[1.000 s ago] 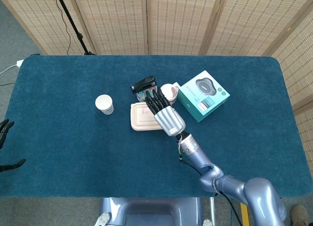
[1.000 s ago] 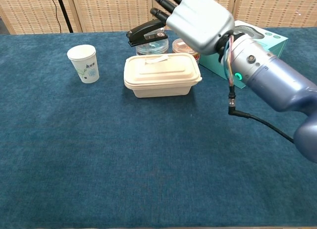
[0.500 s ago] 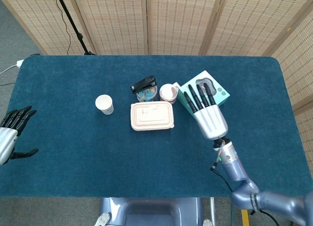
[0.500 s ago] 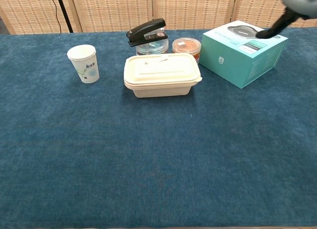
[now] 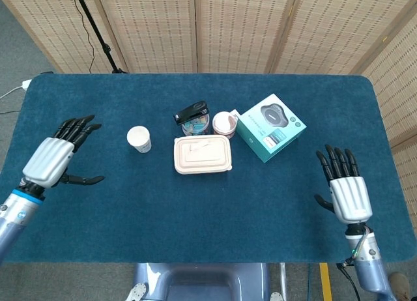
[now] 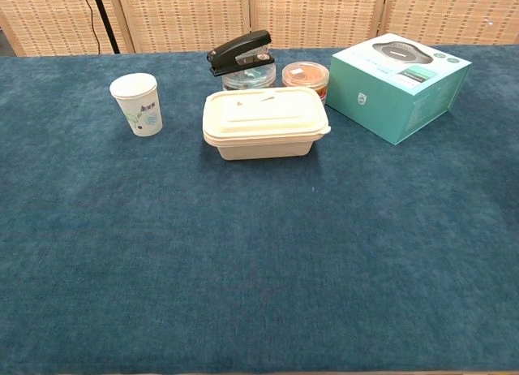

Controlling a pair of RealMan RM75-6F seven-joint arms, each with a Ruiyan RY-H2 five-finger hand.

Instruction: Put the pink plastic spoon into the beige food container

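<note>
Two hands, left hand (image 5: 55,154) and right hand (image 5: 345,187), show fingers spread, holding nothing; the container (image 5: 202,154) sits lid-shut mid-frame.

Colours across the surface and the things on it

The surface (image 6: 259,261) is showing a deep teal-blue with a faintly mottled nap, and the beige food container (image 6: 264,122) is sitting pale cream against it. The paper cup (image 6: 136,104) is showing white with a small green-and-blue print (too small to read). A black stapler (image 6: 240,52) is lying over a clear tub (image 6: 248,77), beside a tub with reddish-orange contents (image 6: 305,77). The box (image 6: 399,84) is showing mint-turquoise with a dark grey picture on top. Each robot hand, left (image 5: 57,156) and right (image 5: 343,189), is showing a silver back and black fingers (image 5: 77,126). Behind, tan woven screens (image 6: 186,14) are carrying a fine dashed pattern.
</note>
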